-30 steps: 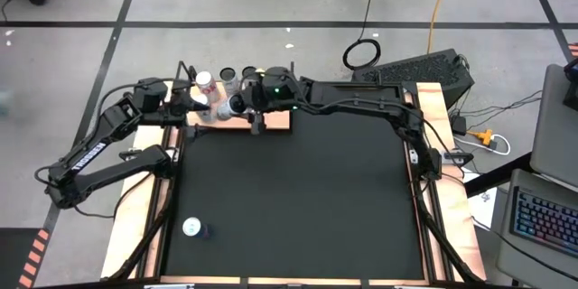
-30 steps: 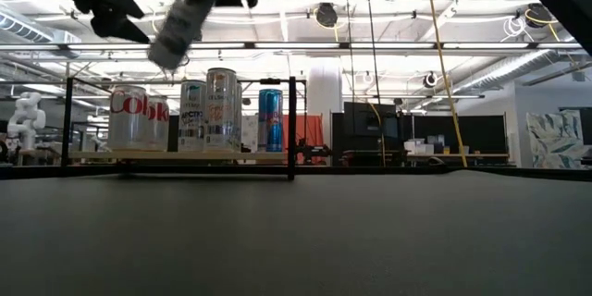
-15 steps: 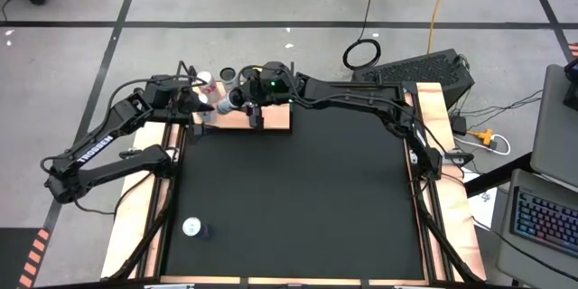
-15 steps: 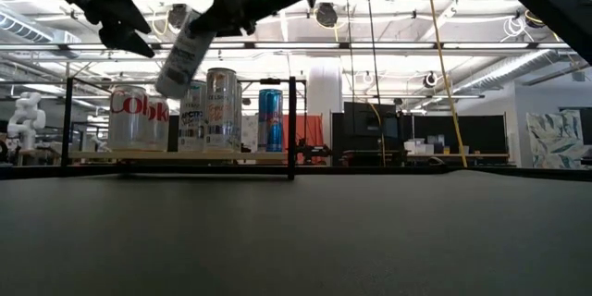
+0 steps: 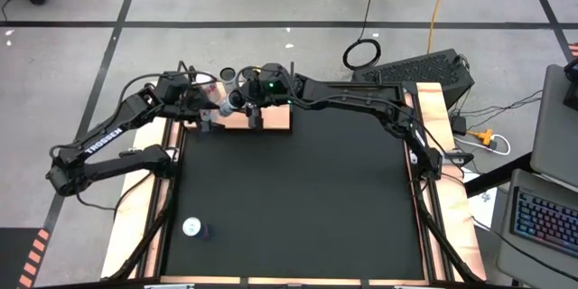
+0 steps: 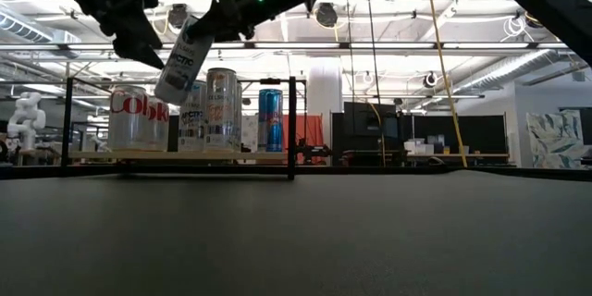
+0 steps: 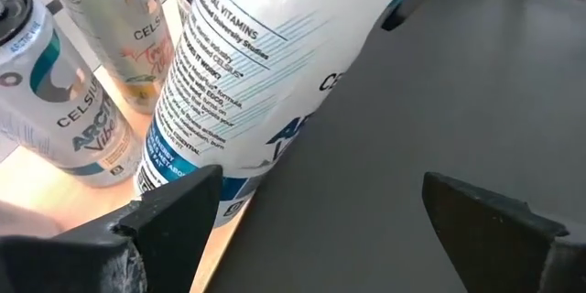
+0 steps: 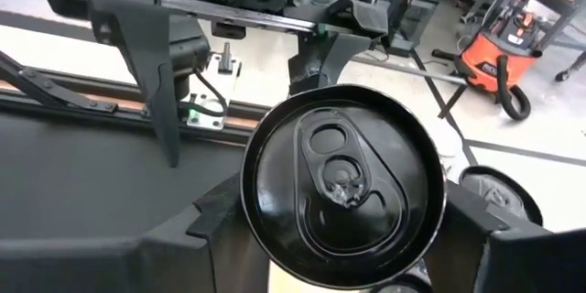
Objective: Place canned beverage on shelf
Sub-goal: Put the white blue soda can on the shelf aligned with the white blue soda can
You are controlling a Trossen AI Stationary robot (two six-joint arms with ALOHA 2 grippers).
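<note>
High view: shelf [image 5: 275, 119], a light-wood board with thin black corner rods, stood at the mat's [image 5: 298, 199] far left edge. Both arms met over it. Right gripper [image 5: 237, 101] was clamped on a can [image 5: 223, 97], held above the shelf's left part. Left gripper [image 5: 204, 101] hovered just beside that can, fingers spread apart. A lone can [image 5: 191, 228] stood upright near the mat's near left corner, well apart from the rest.

Low view: shelf [image 6: 185, 156] carried a red-lettered silver can [image 6: 139, 118], two slim pale cans [image 6: 220, 111] and a blue can [image 6: 270, 120], all upright. The held can [image 6: 181, 60] hung tilted in the air above them, white with blue print, top end uppermost in the right gripper [image 6: 215, 20]. Left gripper [image 6: 139, 28] hung beside it, not touching as far as could be seen.

Left wrist view: the held can [image 7: 275, 64] filled the space ahead, white with blue small print and a blue band at its base, leaning over the shelf's edge [image 7: 27, 220]. Two slim cans [image 7: 55, 101] stood behind on the wood. The two dark fingers [image 7: 174, 215] stood wide apart.

Right wrist view: the can's black top [image 8: 343, 183] with pull tab faced the camera, gripped between the fingers [image 8: 220, 215].
</note>
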